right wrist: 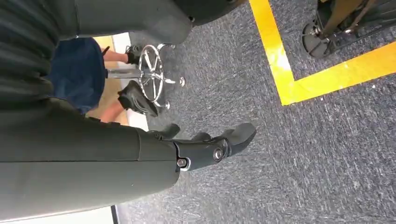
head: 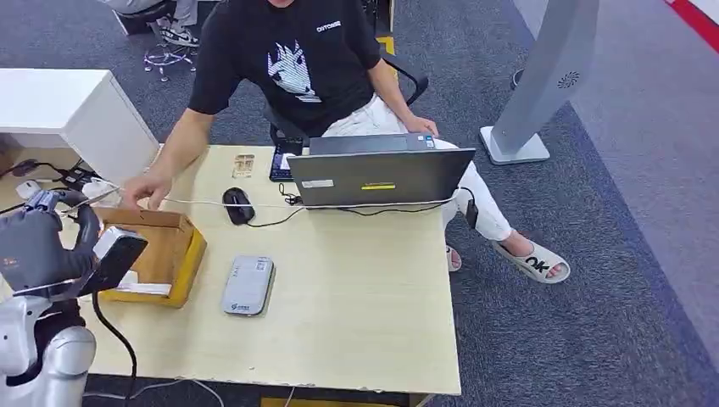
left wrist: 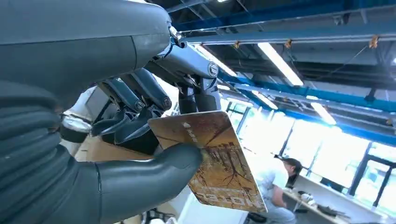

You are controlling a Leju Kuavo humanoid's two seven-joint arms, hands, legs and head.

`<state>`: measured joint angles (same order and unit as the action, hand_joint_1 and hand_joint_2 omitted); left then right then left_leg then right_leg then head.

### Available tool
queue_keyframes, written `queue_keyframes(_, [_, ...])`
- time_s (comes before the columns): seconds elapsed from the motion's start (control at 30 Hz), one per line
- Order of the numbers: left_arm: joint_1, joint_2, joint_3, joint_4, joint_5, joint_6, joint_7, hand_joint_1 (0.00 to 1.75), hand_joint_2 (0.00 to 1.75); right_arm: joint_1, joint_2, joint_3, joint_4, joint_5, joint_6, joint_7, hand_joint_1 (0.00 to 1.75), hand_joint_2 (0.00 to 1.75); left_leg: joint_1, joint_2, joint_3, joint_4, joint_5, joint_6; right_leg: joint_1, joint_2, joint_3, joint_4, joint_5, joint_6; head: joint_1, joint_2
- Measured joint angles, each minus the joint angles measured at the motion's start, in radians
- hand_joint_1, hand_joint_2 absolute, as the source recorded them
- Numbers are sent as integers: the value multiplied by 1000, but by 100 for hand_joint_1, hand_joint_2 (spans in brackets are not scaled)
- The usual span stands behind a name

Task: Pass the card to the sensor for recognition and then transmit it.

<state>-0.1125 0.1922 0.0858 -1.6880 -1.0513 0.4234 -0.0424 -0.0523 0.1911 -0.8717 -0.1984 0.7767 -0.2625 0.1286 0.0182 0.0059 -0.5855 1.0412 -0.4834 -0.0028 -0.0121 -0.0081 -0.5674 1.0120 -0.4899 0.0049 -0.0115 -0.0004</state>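
My left hand [head: 47,250] is raised at the table's left edge, beside a cardboard box. It pinches a brown patterned card [left wrist: 212,158] between the thumb [left wrist: 154,175] and the dark fingers [left wrist: 140,100]; the card [head: 117,248] juts toward the box. The sensor [head: 248,285], a flat grey device, lies on the table to the right of the box, apart from the hand. My right hand [right wrist: 205,149] hangs over grey carpet with its fingers loosely extended and nothing in them.
An open cardboard box [head: 165,246] stands on the wooden table [head: 356,305]. A person sits behind the table, one hand [head: 144,191] on it near the box. A laptop [head: 381,174], a mouse [head: 238,204] and cables lie at the back.
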Motion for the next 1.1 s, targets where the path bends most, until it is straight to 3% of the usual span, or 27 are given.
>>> queue_keyframes(0.27, [-123, -18, 0, 49, -60, -27, 26, 175, 175, -3, 0, 1, 0, 19, 0, 6, 0, 175, 0, 1, 0, 0, 1, -1, 0, 1, 0, 0, 1, -1, 0, 0])
queue_keyframes(0.7, [-171, -27, 0, 98, -78, -41, 41, 175, 175, -3, -2, 1, 0, 27, 1, 6, 0, 175, 0, 1, 0, 0, 1, -1, 0, 1, -1, 0, 1, -1, 0, 0])
queue_keyframes(0.87, [-247, -29, -3, 189, -136, -71, 64, 175, 175, -7, -3, 5, 0, 47, 6, 6, 0, 175, 0, 0, 0, 0, 2, -2, 0, 0, -1, 0, 2, -2, 0, 0])
queue_keyframes(1.1, [-288, -80, -59, 272, -177, -69, 76, 175, 175, -12, -8, 6, 0, 56, 12, 6, 0, 175, 0, 1, 0, 0, 3, -1, 0, 1, -1, 0, 3, -1, 0, 0])
